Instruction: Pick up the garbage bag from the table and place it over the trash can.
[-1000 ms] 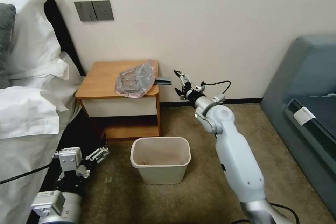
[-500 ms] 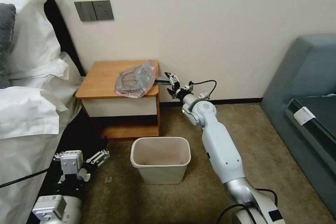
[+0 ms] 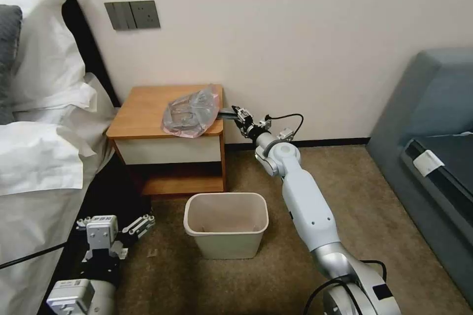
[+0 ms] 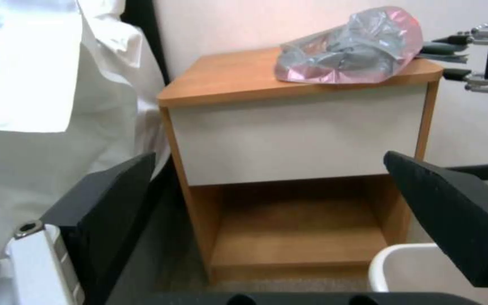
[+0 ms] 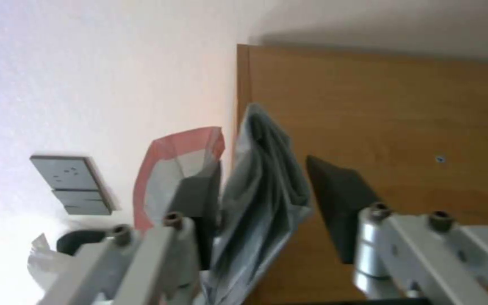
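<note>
The garbage bag (image 3: 189,110), crumpled grey film with a pink edge, lies on the right part of the table (image 3: 145,108), and a folded tail hangs past the table's right edge. My right gripper (image 3: 235,112) is at that edge, closing, its fingers on either side of the tail. In the right wrist view the bag's fold (image 5: 264,186) hangs between the two dark pads (image 5: 340,203) without being pinched. The cream trash can (image 3: 226,196) stands on the carpet in front of the table. My left gripper (image 3: 118,231) hangs low by the bed, open.
A bed with white sheets (image 3: 39,157) borders the table on the left. The wall runs right behind the table. A grey-blue sofa (image 3: 433,123) stands at the right. Open carpet (image 3: 394,236) lies between the bin and the sofa.
My right arm has stretched left toward the table, bringing its gripper from clear of the edge to the bag's overhanging tail. The left gripper has sunk slightly.
</note>
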`<state>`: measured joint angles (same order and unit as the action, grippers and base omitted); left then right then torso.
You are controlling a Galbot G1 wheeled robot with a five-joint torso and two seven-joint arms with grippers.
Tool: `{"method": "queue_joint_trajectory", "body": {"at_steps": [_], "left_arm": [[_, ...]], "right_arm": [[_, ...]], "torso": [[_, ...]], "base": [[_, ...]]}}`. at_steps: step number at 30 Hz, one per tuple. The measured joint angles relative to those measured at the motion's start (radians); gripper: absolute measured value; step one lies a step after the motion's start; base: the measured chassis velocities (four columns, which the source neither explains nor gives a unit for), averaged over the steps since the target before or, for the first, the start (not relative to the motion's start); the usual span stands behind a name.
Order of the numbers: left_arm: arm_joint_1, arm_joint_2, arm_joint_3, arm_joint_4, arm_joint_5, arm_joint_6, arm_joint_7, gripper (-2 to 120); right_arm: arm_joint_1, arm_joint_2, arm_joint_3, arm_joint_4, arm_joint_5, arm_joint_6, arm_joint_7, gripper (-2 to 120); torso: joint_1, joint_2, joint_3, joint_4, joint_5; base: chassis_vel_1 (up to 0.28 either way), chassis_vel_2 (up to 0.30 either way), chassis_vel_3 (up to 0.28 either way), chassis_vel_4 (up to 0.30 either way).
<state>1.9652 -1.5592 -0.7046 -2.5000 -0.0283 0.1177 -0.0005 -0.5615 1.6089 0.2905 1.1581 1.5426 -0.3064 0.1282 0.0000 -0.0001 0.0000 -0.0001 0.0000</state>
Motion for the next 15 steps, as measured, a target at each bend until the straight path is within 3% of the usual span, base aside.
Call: {"method": "queue_joint_trajectory", "body": {"at_steps": [4,10,15], "left_arm": [[-0.002,0.001,0.0,0.0,0.001,-0.001,0.0,100],[-0.013,0.001,0.0,0.0,0.002,-0.005,0.0,100],[-0.02,-0.003,0.0,0.0,0.01,-0.012,0.0,100]], "right_arm": [[-0.001,0.0,-0.002,0.007,0.0,0.0,0.0,30],[-0.008,0.0,-0.006,0.027,-0.004,0.0,0.002,3],[-0.026,-0.001,-0.01,0.072,0.012,0.0,0.028,0]], "torso": [[0.0,0.0,0.0,0.0001,0.0],[0.0,0.0,0.0,0.0001,0.0],[0.0,0.0,0.0,0.0,0.0]], "base": [[0.0,0.0,0.0,0.0],[0.0,0.0,0.0,0.0],[0.0,0.0,0.0,0.0]]}}
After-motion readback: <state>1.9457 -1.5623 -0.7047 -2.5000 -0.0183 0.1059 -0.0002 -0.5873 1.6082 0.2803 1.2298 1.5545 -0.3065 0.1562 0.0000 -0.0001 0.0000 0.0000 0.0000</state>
